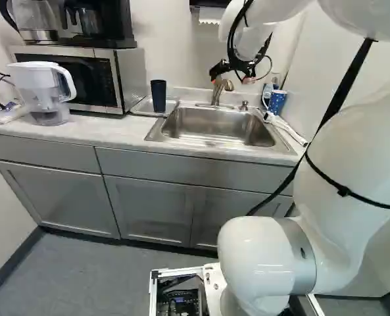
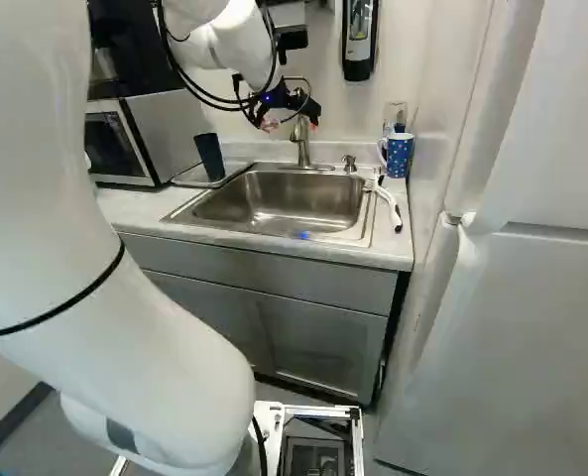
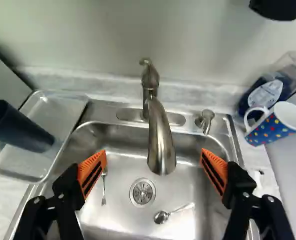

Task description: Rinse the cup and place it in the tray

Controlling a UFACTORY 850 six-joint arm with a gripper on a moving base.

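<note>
High over the sink, my gripper (image 1: pixel 237 69) hangs near the faucet. In the wrist view the gripper (image 3: pixel 152 170) stands wide open, the faucet spout (image 3: pixel 160 145) showing between its orange-padded fingers and nothing gripped. A dark blue cup (image 3: pixel 20 127) stands on the clear tray (image 3: pixel 70 107) beside the sink; the cup (image 1: pixel 158 96) is upright in the left base view. The steel sink (image 3: pixel 123 172) holds a spoon (image 3: pixel 162 216) and another small utensil (image 3: pixel 104 187). No running water shows at the spout.
Right of the sink are a blue dotted mug (image 2: pixel 399 155), a bottle (image 3: pixel 267 92) and a white-handled brush (image 2: pixel 390 206). A microwave (image 1: pixel 109 76) and a water pitcher (image 1: pixel 45 92) stand left of the tray. A dispenser (image 2: pixel 358 40) hangs on the wall; a tall white door (image 2: pixel 512 317) rises at the right.
</note>
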